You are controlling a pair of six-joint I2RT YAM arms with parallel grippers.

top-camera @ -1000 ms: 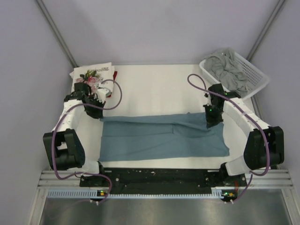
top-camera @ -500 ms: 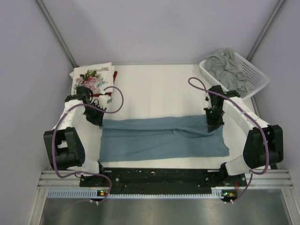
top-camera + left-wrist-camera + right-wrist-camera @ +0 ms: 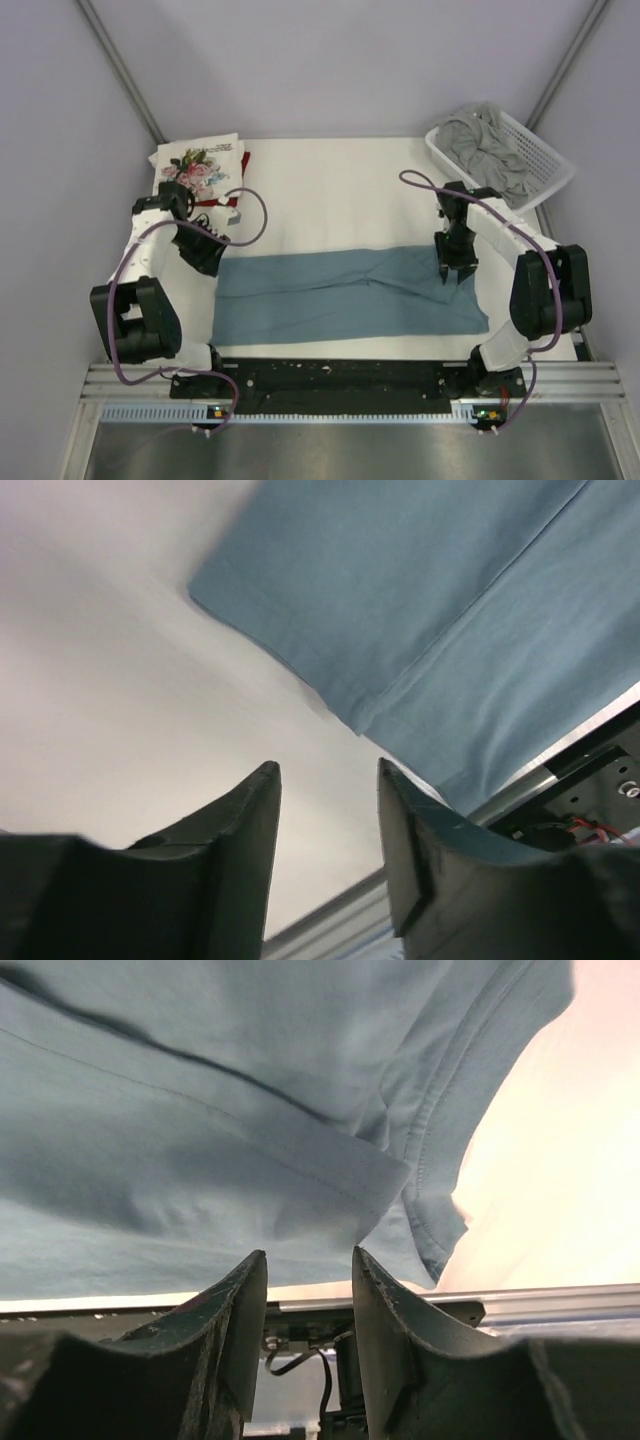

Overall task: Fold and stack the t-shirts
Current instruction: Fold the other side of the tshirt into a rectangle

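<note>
Left jaws and right jaws gape empty at either end of the half-folded teal shirt (image 3: 345,300). The floral shirt (image 3: 200,165) sits stacked beyond the left jaws, and the grey shirt (image 3: 490,150) lies unfolded beyond the right jaws.

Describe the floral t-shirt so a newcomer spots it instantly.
Start at the white table and go to its far left corner. There the floral t-shirt lies folded on a dark red one. It is the only printed cloth: white with pink flowers, unlike the plain teal shirt spread across the near side.
</note>
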